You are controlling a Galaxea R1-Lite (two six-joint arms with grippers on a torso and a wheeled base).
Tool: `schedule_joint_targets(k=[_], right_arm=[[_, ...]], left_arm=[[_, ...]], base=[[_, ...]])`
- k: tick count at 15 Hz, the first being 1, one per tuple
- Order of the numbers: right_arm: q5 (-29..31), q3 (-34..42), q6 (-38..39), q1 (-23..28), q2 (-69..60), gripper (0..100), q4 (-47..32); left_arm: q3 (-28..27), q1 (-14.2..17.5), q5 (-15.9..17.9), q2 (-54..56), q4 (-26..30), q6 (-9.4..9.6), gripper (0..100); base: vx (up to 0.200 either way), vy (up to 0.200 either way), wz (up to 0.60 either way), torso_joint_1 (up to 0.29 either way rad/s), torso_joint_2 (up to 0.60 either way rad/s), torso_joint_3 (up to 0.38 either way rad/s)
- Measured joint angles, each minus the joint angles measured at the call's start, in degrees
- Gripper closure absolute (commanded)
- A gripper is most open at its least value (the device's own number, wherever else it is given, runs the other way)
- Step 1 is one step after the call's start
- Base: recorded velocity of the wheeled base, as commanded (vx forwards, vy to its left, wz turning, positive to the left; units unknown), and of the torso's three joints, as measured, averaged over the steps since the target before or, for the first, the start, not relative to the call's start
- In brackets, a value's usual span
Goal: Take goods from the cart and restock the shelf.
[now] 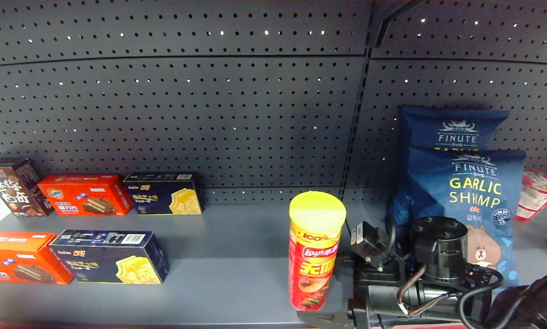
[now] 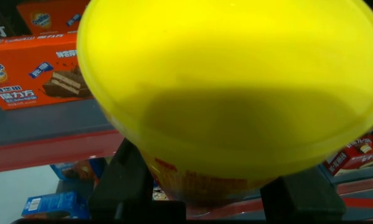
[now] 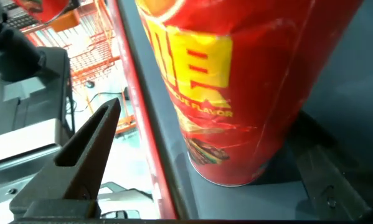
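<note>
Your right gripper stands wide open, its fingers on either side of the foot of the chips can. One finger is clear of the can's side and the other is just beside it. That can stands upright on the shelf, near the front edge, yellow lid on top.

Your left gripper is closed on a yellow-lidded can, a finger on each side of the can's body. It is held in front of the shelf, near an orange box.

Just beside the standing can, toward your right, two blue garlic shrimp bags lean against the pegboard. Well apart to your left lie a navy box and other snack boxes, in two rows.
</note>
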State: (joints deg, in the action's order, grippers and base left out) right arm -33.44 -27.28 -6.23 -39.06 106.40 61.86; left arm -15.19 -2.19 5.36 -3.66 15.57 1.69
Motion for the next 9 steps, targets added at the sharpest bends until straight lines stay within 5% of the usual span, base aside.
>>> schedule_joint_targets(k=[9], right_arm=[[1.78,1.95,0.00,0.23,-1.05,0,-0.33]], left_arm=[[-0.02,0.00,0.02,0.00,-0.02,0.07,100]], base=[[0.000,0.000,0.00,0.000,0.00,0.000]])
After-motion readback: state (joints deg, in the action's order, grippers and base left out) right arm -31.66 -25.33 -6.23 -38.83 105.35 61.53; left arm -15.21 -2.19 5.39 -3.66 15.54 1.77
